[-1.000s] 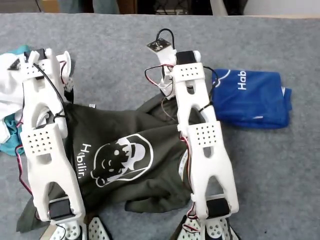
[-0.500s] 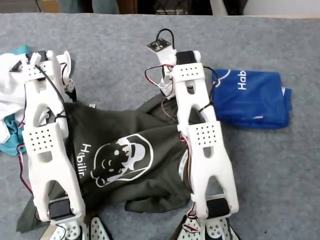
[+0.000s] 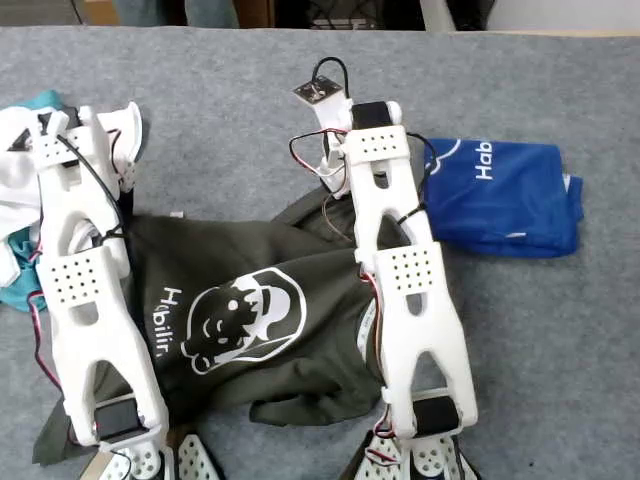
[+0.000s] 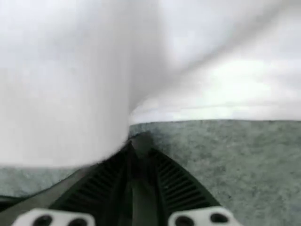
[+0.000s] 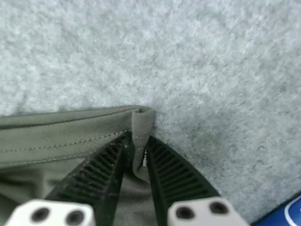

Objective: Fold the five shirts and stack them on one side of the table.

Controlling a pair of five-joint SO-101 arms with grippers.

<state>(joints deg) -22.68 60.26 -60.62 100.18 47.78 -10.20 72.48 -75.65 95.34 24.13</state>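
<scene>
- Grey felt table (image 3: 200, 90): one folded blue cotton shirt (image 3: 500, 200) at right.
- Left gripper (image 4: 138, 150), right gripper (image 5: 137, 150) clamped on spread olive-green printed shirt (image 3: 280, 270).
- Crumpled white-and-teal shirts (image 3: 15, 190) upper left: unfolded.

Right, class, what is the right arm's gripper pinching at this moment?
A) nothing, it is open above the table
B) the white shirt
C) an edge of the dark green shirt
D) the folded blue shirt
C: in the right wrist view the right gripper is shut on a fold of the dark green shirt at its edge, while the blue shirt lies folded off to the side, apart from it.
</scene>
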